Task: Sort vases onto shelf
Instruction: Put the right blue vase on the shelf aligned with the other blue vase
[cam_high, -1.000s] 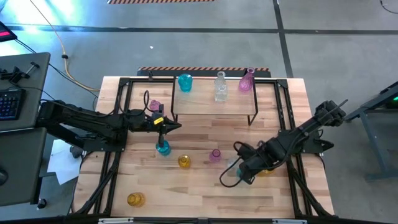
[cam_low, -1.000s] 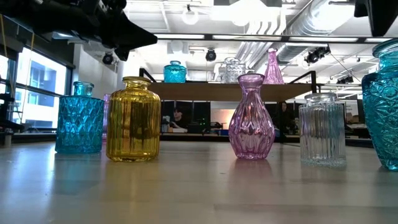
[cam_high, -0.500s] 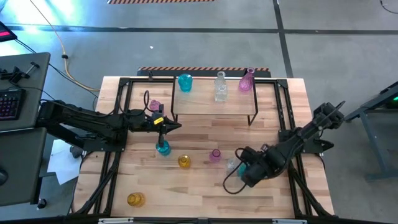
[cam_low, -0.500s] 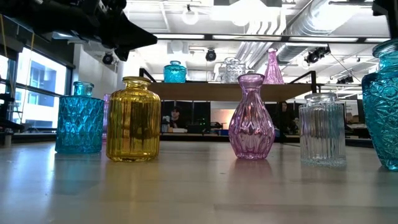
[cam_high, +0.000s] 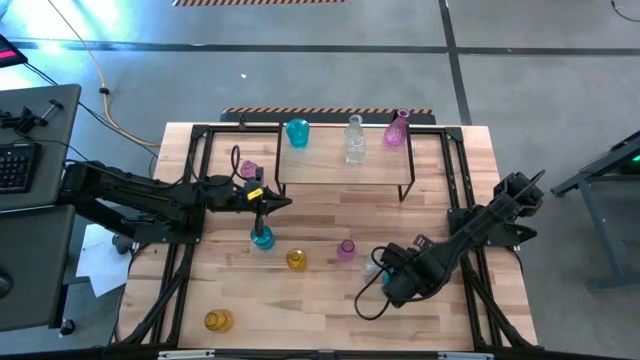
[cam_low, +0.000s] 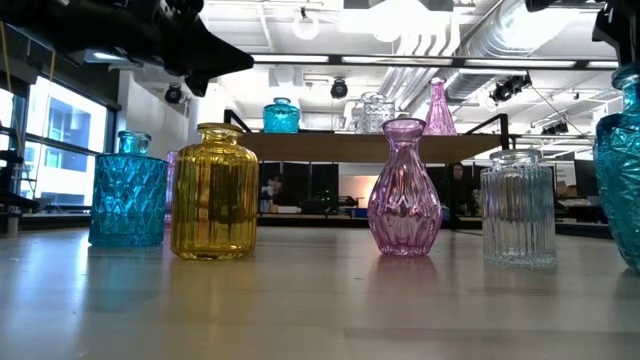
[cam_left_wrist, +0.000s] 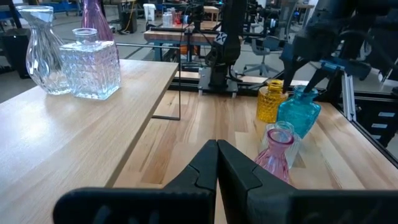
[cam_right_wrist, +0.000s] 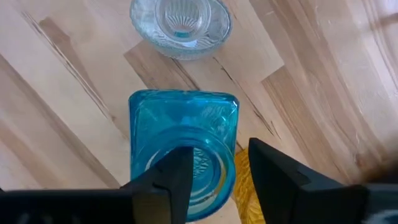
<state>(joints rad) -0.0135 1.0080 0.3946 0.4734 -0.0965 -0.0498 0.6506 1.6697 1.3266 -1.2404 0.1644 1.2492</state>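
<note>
The shelf (cam_high: 340, 168) stands at the table's far side with a teal vase (cam_high: 297, 132), two clear vases (cam_high: 354, 140) and a pink vase (cam_high: 398, 130) on its board. My right gripper (cam_right_wrist: 214, 171) hangs open over a square teal vase (cam_right_wrist: 183, 134) standing on the table at near right. One finger (cam_right_wrist: 171, 177) is over its mouth and the other (cam_right_wrist: 273, 171) is outside its rim. A clear vase (cam_right_wrist: 180, 25) stands just beyond. My left gripper (cam_high: 268, 204) is shut and hovers above another teal vase (cam_high: 262, 237), holding nothing. My right gripper comes at the square teal vase from above, fingers pointing down on either side of the mouth's rim (cam_right_wrist: 227, 165). A sliver of gap shows between the rim and the outer finger. I cannot tell whether the inner finger touches the glass. The vase stands upright on the table.
On the tabletop stand a yellow vase (cam_high: 296, 260), a pink vase (cam_high: 346, 249), a yellow vase (cam_high: 218, 321) near the front left corner and a pink vase (cam_high: 248, 170) left of the shelf. A yellow vase (cam_right_wrist: 241, 180) sits right beside the square teal one.
My right gripper has moved a little toward the table's near edge, over the square teal vase. In the low view that vase has shifted slightly sideways. My left arm has kept still.
</note>
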